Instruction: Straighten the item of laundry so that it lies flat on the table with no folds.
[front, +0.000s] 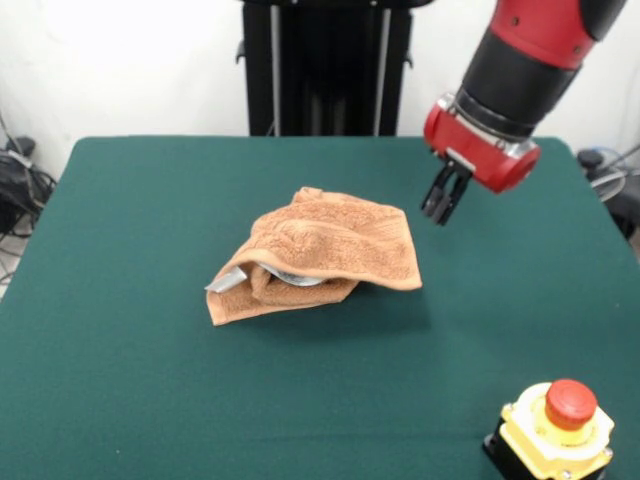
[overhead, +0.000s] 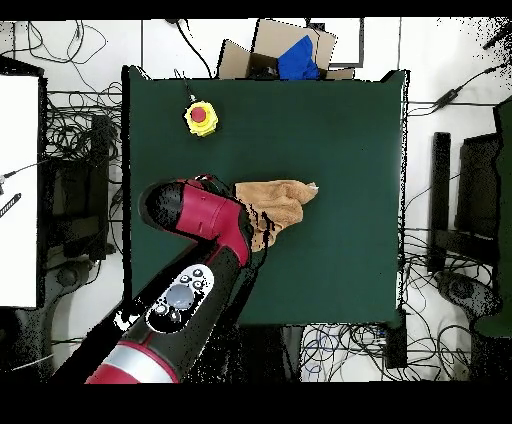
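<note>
The item of laundry, a light orange-tan terry towel, lies crumpled and folded over itself near the middle of the green table. A silvery metal object sticks out at its lower left corner. My gripper hangs above the table to the right of the towel, apart from it, its dark fingers close together with nothing between them. In the overhead view the arm covers the gripper and one end of the towel.
A yellow box with a red stop button stands at the table's near right corner in the front view, also seen as the button box from overhead. A cardboard box and cables lie off the table.
</note>
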